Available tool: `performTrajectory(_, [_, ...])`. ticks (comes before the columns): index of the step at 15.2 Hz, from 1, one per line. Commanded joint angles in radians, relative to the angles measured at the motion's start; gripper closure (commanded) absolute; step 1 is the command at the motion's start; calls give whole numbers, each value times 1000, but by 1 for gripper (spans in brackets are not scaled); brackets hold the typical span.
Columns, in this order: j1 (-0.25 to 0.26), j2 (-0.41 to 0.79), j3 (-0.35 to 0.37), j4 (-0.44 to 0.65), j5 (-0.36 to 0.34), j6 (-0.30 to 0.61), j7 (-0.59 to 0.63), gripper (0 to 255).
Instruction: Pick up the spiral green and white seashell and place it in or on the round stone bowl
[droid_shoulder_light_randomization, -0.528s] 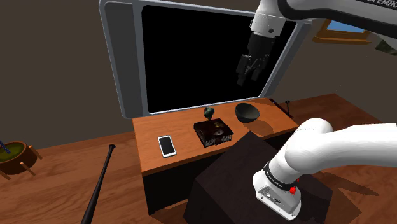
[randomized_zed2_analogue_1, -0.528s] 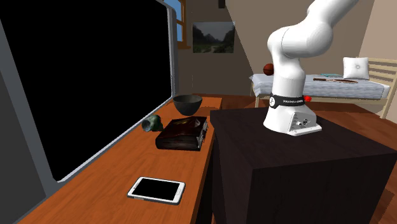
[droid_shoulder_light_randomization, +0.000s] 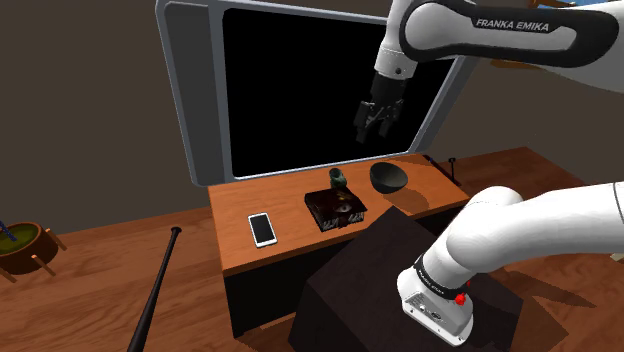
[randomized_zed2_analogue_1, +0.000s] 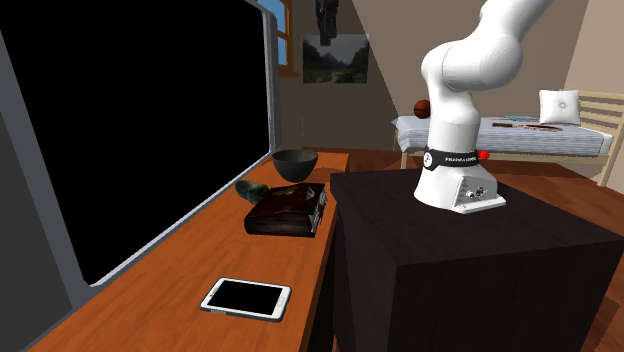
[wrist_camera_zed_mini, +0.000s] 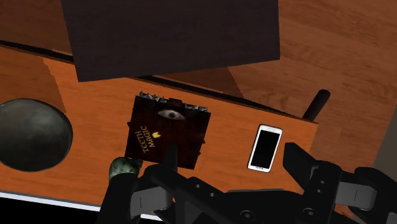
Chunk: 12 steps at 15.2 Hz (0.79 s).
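Observation:
The green and white seashell (droid_shoulder_light_randomization: 337, 177) lies on the wooden desk against the far edge of a dark book (droid_shoulder_light_randomization: 336, 207); it also shows as a small shell (randomized_zed2_analogue_1: 250, 190) and as the shell (wrist_camera_zed_mini: 124, 168). The dark round bowl (droid_shoulder_light_randomization: 389, 177) stands on the desk just to the shoulder view's right of the shell, seen again as the bowl (randomized_zed2_analogue_1: 295, 163) and the bowl (wrist_camera_zed_mini: 32, 133). My gripper (droid_shoulder_light_randomization: 377, 122) hangs high above shell and bowl, in front of the black screen. In the wrist view the gripper (wrist_camera_zed_mini: 232, 159) is open, fingers apart with nothing between them.
The book (wrist_camera_zed_mini: 168, 130) reads "Teeth Magic". A white phone (droid_shoulder_light_randomization: 263, 229) lies on the desk (droid_shoulder_light_randomization: 240, 255) toward the shoulder view's left. A big framed black panel (droid_shoulder_light_randomization: 300, 90) stands behind the desk. A bat (droid_shoulder_light_randomization: 155, 290) and a basket (droid_shoulder_light_randomization: 18, 245) rest on the floor. My dark stand (randomized_zed2_analogue_1: 450, 260) adjoins the desk.
My gripper has moved to the shoulder view's left and slightly down, now entering the second exterior view's top. The shell has shifted a little toward the bowl.

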<state>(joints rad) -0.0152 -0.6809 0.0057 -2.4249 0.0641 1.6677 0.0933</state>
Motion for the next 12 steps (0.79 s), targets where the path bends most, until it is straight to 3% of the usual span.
performTrajectory(1, [-13, 48, -14, -15, -7, 64, -8, 0])
performTrajectory(12, [-65, 387, -89, -19, -11, 402, -50, 0])
